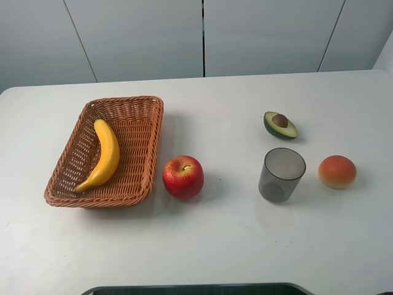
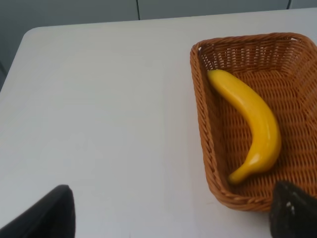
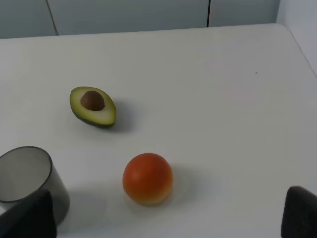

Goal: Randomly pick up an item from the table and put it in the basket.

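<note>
The banana point(image 1: 106, 156) lies inside the basket point(image 1: 147, 161) on the counter point(image 1: 215, 239), curved along its length. Just beside the basket stands an apple point(image 1: 183, 177). Both sets of jaws stand spread and empty; only their dark tips show, cut off at the wrist views' edges.

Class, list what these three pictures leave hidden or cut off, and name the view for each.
1. Left wrist: basket cut off by the frame edge, one corner behind a finger.
2. Right wrist: cup cut by the frame edge, its base behind a finger.
3. Exterior high: both arms out of frame.
4. Both wrist views: only finger tips show.
</note>
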Available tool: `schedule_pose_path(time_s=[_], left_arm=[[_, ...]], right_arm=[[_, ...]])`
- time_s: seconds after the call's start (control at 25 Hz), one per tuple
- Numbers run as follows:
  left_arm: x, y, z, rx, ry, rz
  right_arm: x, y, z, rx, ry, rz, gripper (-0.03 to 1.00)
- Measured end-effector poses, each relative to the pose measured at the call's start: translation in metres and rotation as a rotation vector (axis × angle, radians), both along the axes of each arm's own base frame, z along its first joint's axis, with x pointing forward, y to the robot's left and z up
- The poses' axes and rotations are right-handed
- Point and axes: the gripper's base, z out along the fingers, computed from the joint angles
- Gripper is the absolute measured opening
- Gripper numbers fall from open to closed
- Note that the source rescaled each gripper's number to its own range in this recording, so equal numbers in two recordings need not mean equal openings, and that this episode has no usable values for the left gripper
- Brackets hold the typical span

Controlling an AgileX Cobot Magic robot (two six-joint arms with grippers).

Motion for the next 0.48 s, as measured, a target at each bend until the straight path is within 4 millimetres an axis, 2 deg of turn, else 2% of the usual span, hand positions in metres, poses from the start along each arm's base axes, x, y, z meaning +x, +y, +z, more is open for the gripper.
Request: schedule_pose_path(time_s=[0.48], left_arm=[[0.0000, 0.0000, 0.0000, 0.005, 0.000, -0.003]], right_arm=[[-0.0006, 0.0043, 0.0000, -0.008, -0.005, 0.058, 1.00]])
